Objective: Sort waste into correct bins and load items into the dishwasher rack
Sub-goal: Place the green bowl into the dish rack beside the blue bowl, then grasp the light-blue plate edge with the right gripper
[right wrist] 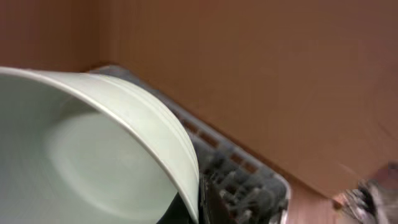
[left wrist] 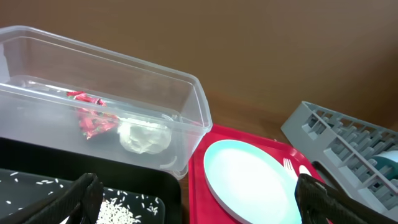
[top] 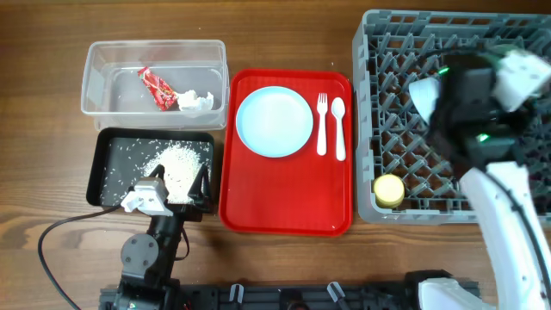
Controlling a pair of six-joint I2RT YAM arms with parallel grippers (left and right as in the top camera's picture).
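- Clear tub [top: 95, 77], back left of the bench [top: 34, 129]: holds the red wrapper [top: 157, 88] and the crumpled tissue [top: 196, 102], which touch toward its right end. The left wrist view shows both through the tub wall. The wrapper print is too small to read in either view.
- Black tray [top: 103, 142], just in front of the tub: a heap of rice [top: 178, 159] lies right of centre, with loose grains scattered to the left.
- Left claw [left wrist: 199, 196]: low at the tray's near edge. Its fingers [left wrist: 84, 196] are spread wide with nothing between them. Both the wrist view and the overhead view show the gap.
- Red serving tray [top: 284, 198], centre: light blue plate [top: 274, 121] lies flat. The fork [top: 322, 125] and spoon [top: 338, 129] lie side by side to its right.
- Dishwasher rack [top: 366, 112], right: yellow cup [top: 389, 190] stands in the near-left corner.
- Right claw [right wrist: 196, 199], above the rack: clamped on the rim of the pale green bowl [right wrist: 93, 162], which is tilted. The overhead view gives only a pale sliver beside the arm. The wrist view shows the bowl's hollow with the rack behind it.
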